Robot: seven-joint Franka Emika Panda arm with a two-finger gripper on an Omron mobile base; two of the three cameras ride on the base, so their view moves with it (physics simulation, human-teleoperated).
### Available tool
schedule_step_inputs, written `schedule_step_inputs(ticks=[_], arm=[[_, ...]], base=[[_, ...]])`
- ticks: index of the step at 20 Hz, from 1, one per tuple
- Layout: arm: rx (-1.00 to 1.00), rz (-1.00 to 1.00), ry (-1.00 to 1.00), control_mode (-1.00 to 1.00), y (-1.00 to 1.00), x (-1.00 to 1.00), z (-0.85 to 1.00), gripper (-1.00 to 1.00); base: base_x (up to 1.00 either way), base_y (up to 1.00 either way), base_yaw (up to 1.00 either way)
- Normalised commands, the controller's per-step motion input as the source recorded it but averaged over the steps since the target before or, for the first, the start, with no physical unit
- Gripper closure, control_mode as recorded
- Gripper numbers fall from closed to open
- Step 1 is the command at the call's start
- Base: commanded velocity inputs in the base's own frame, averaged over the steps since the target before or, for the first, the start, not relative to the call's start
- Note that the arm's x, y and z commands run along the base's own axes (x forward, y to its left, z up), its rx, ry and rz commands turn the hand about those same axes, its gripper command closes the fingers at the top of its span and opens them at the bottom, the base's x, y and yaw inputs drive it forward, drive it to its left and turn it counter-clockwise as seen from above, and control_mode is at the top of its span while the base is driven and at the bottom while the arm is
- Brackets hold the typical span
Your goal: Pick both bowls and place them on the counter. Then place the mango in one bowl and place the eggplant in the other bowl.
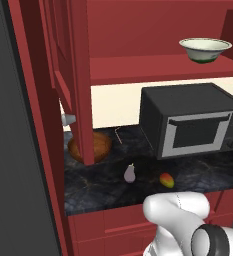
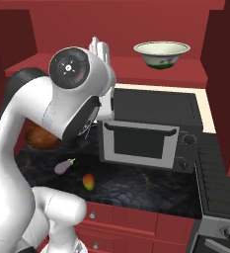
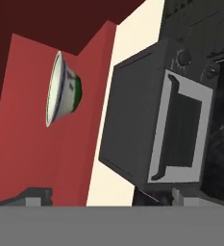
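1. In the left base view, the white bowl [image 1: 205, 50] is being shown on the red shelf [image 1: 138, 67] at the upper right of the frame, above the oven [image 1: 190, 120]. The brown bowl [image 1: 102, 145] is sitting on the counter [image 1: 203, 172] at centre left, half hidden behind a cabinet post [image 1: 80, 80]. The eggplant [image 1: 130, 173] and the mango [image 1: 166, 180] are lying just below centre, near each other but apart.

2. In the right base view, the white bowl [image 2: 161, 53] is being seen at the upper centre, on the shelf over the oven [image 2: 146, 131]. The brown bowl [image 2: 40, 138] is partly covered by the arm at centre left. The eggplant [image 2: 63, 167] and mango [image 2: 88, 181] are resting at lower left on the counter [image 2: 146, 190].

3. In the hand view, which is rolled sideways, the white bowl [image 3: 63, 89] is appearing at upper left and the oven [image 3: 156, 129] at right. The gripper [image 3: 108, 196] is being held wide apart, with nothing between the tips, well away from the bowl.

4. The white bowl is being judged stiff, glazed, slippery and breakable; its rim wall is probably where it is best pinched, one finger inside and one outside.
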Motion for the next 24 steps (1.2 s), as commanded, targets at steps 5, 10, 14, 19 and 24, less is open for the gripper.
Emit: schedule_step_inputs(ticks=[5, 10, 14, 19, 24], arm=[[0.07, 0.01, 0.00, -1.00, -0.23, 0.50, 0.09, -1.00], [0.13, 0.01, -0.03, -1.00, -0.13, 0.48, 0.12, -1.00], [0.01, 0.00, 0.00, -1.00, -0.18, 0.50, 0.09, -1.00], [0.02, 0.00, 0.00, -1.00, -0.21, 0.47, 0.06, -1.00], [0.08, 0.01, 0.00, -1.00, -0.15, 0.55, 0.00, -1.00]], base=[[0.00, 0.00, 0.00], [0.00, 0.00, 0.00], [0.00, 0.00, 0.00], [0.00, 0.00, 0.00], [0.00, 0.00, 0.00]])
